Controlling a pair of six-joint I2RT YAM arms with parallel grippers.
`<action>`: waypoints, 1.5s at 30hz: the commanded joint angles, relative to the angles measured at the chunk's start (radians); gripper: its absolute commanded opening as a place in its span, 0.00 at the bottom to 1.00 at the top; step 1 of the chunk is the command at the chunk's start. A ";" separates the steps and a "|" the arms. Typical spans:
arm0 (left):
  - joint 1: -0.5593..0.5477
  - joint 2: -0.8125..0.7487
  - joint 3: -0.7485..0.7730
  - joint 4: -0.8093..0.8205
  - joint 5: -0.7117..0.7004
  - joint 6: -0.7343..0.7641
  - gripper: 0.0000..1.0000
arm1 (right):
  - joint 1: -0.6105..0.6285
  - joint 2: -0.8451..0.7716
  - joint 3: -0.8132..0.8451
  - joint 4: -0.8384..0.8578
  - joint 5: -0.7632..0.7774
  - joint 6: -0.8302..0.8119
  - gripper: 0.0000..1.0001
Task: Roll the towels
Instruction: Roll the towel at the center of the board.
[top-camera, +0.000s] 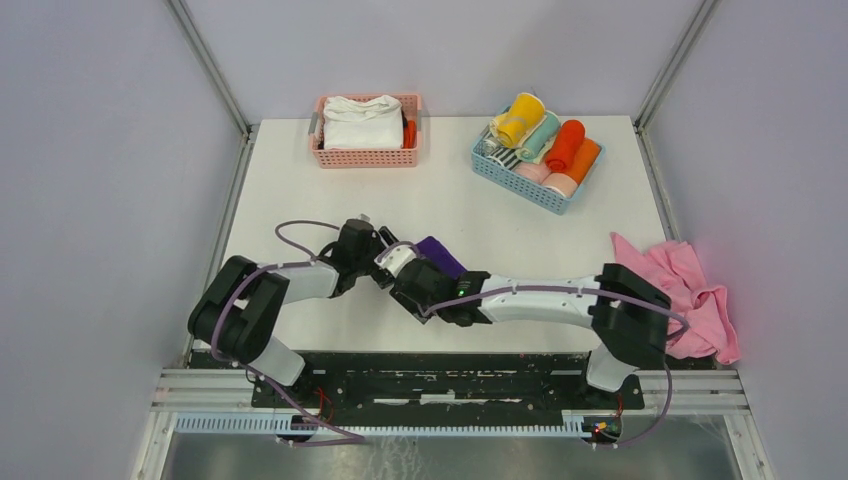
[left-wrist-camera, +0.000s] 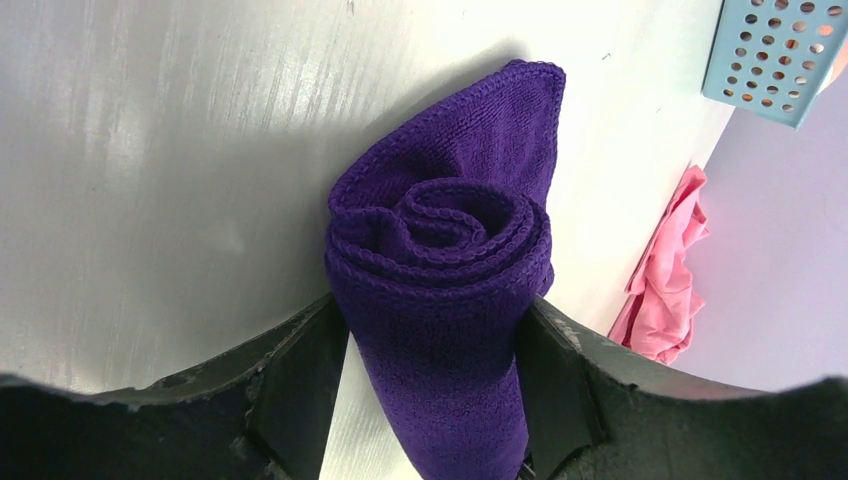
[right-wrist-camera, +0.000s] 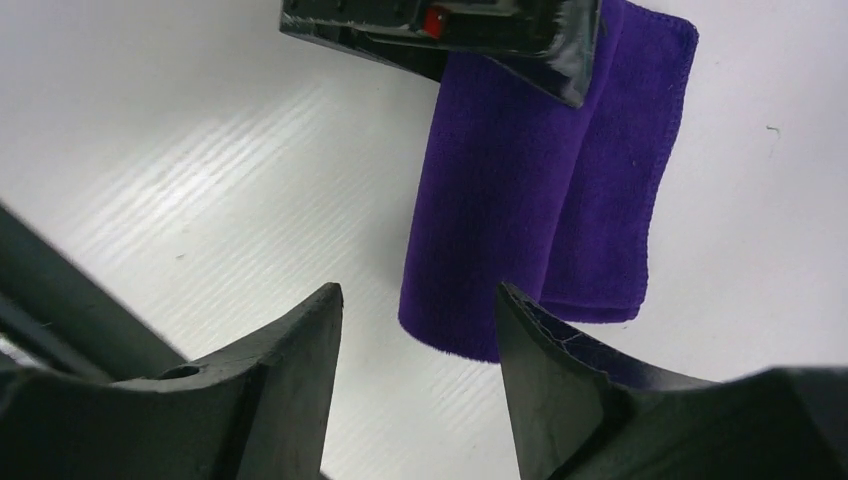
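Observation:
A purple towel (top-camera: 441, 256), rolled up with a loose flap lying flat beside it, lies on the white table (top-camera: 500, 215) near the front middle. My left gripper (left-wrist-camera: 432, 400) is open around the purple towel (left-wrist-camera: 440, 300), its jaws on both sides of the roll. My right gripper (right-wrist-camera: 418, 330) is open and empty, just short of the near end of the roll (right-wrist-camera: 510, 210), not touching it. The left gripper's finger (right-wrist-camera: 480, 30) shows on the roll in the right wrist view. Both grippers meet over the towel in the top view (top-camera: 400, 270).
A pink basket (top-camera: 366, 131) with folded white towels stands at the back left. A blue basket (top-camera: 537, 150) with several rolled towels stands at the back right. A crumpled pink towel (top-camera: 690, 295) lies at the table's right edge, also in the left wrist view (left-wrist-camera: 665, 270).

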 joint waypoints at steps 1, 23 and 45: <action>-0.006 0.073 -0.032 -0.201 -0.131 0.035 0.71 | 0.020 0.102 0.069 -0.031 0.184 -0.085 0.65; 0.018 -0.219 -0.046 -0.234 -0.181 0.114 0.86 | -0.166 0.154 -0.032 0.034 -0.396 -0.020 0.22; 0.041 -0.393 -0.138 -0.275 -0.078 0.079 0.88 | -0.479 0.378 -0.123 0.504 -1.265 0.414 0.22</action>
